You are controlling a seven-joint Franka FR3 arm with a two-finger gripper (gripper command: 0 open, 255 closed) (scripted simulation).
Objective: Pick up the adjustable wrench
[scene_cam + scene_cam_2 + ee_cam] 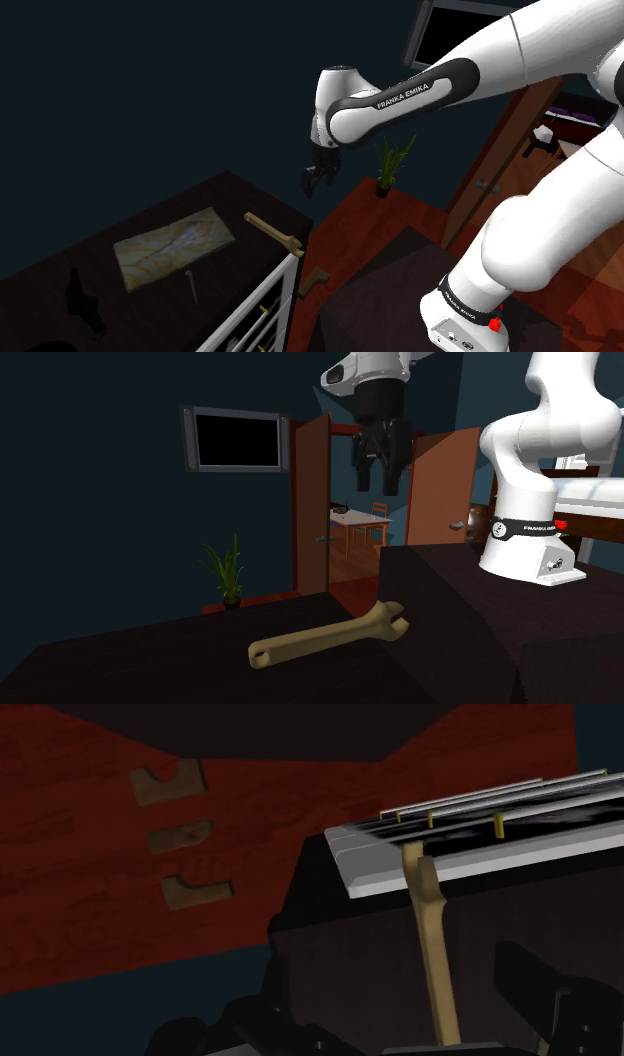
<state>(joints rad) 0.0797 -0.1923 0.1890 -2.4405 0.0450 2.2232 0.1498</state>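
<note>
Adjustable wrench (325, 637) flat on dark counter (150, 662); arm (420, 95) extended high above, jaws spread.

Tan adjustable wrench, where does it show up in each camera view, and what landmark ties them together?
Shoulder view: tan long-handled adjustable wrench, centre, at the dark tabletop's edge.
Second exterior view: lower centre, lying flat.
Wrist view: lengthwise between the open fingers of the black gripper, untouched.
Shared landmark: that dark tabletop under it.
</note>
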